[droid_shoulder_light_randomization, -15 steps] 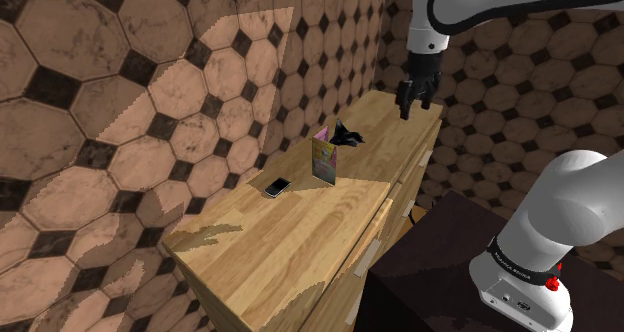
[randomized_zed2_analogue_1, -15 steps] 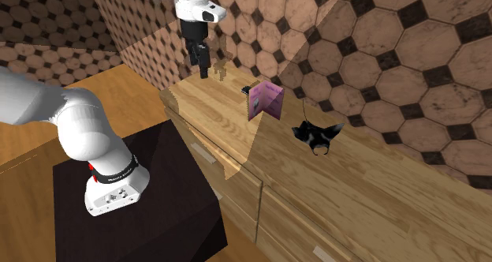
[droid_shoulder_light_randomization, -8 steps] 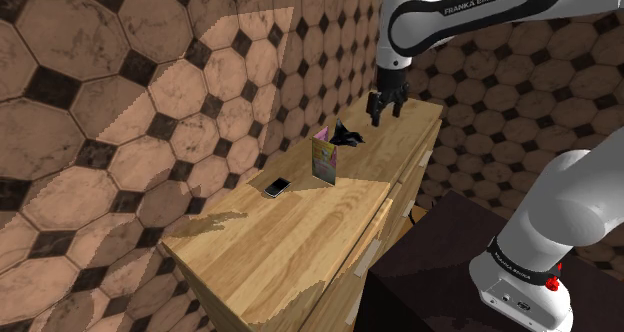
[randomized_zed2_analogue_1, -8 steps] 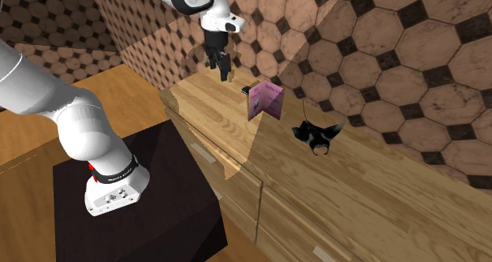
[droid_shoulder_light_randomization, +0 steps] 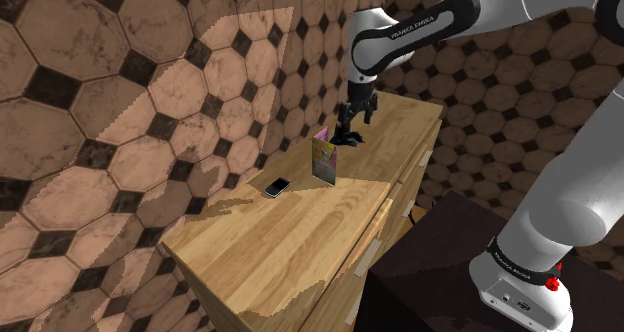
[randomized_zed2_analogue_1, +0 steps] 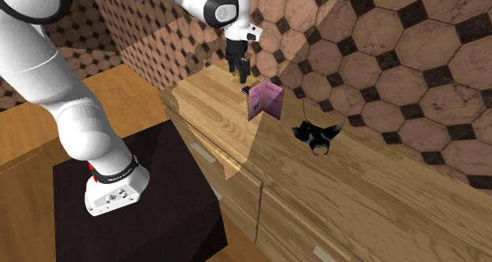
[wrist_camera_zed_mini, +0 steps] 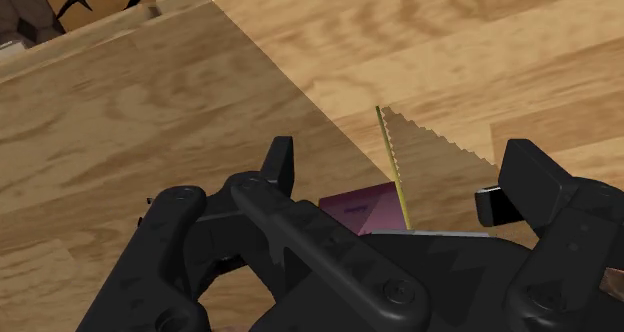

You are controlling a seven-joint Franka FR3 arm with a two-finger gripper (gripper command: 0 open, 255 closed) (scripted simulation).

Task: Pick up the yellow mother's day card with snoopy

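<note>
Tiled walls (droid_shoulder_light_randomization: 120, 100) back a wooden dresser (droid_shoulder_light_randomization: 300, 230) where the card (droid_shoulder_light_randomization: 326, 162) stands upright, half open, close beneath the gripper (droid_shoulder_light_randomization: 352, 125). Its fingers (wrist_camera_zed_mini: 280, 165) are spread apart, the card showing below the gap between them, untouched.

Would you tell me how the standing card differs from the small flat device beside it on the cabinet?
The card stands upright, folded; the device lies flat. The card is pink and yellow; the device is dark with a pale rim. The card is the larger. Both rest on the wooden cabinet top.
</note>
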